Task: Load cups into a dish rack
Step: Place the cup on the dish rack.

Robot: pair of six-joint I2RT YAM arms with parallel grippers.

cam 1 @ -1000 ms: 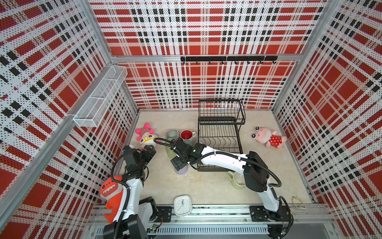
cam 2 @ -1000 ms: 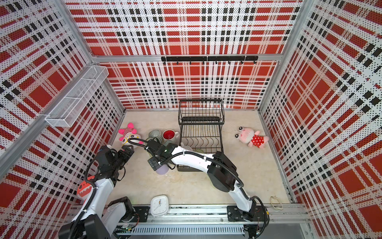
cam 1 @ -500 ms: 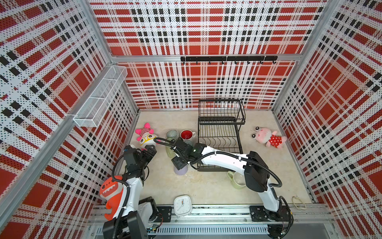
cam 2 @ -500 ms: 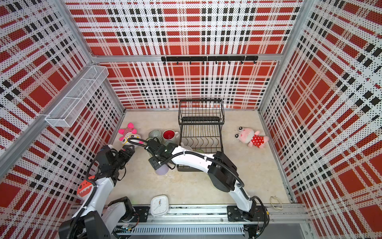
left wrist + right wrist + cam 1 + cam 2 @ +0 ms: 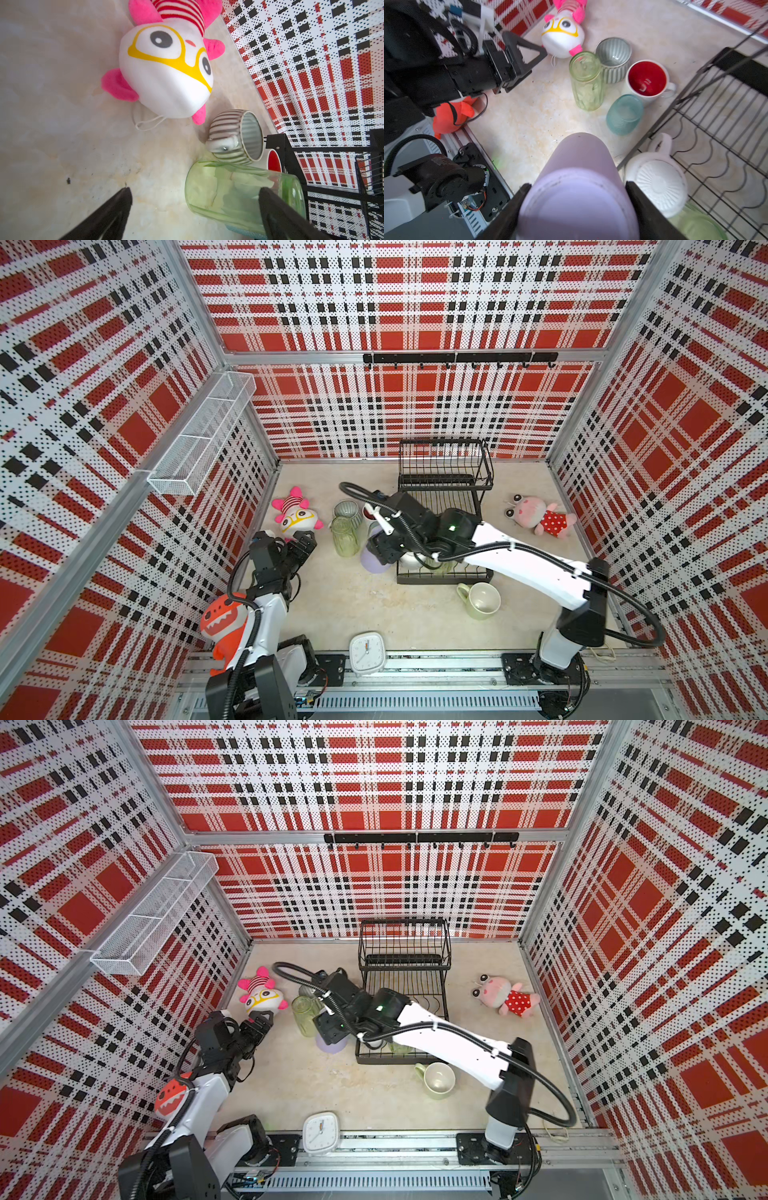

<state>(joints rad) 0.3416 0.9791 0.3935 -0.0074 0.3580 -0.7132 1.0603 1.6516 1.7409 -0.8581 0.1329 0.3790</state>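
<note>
My right gripper [image 5: 578,186] is shut on the lavender tumbler [image 5: 579,158], just left of the black wire dish rack [image 5: 444,472]; in both top views the tumbler [image 5: 374,564] [image 5: 330,1048] pokes out under the wrist. A white mug [image 5: 656,185] lies upside down in the rack's lower tier beside a green glass [image 5: 695,226]. On the floor stand a green glass [image 5: 345,537], a ribbed mug [image 5: 346,510], a red-inside mug [image 5: 646,79] and a teal tumbler [image 5: 624,114]. A pale-green mug [image 5: 482,600] lies before the rack. My left gripper [image 5: 305,541] [image 5: 195,192] is open, left of the standing glass.
A pink-and-white plush [image 5: 295,516] lies by the left wall and a pink plush [image 5: 536,516] right of the rack. A white square clock [image 5: 365,653] sits at the front rail. A white mesh basket [image 5: 199,439] hangs on the left wall.
The right gripper has closed a little onto the lavender tumbler, and the tumbler has shifted slightly toward the rack. The left arm has stayed put.
</note>
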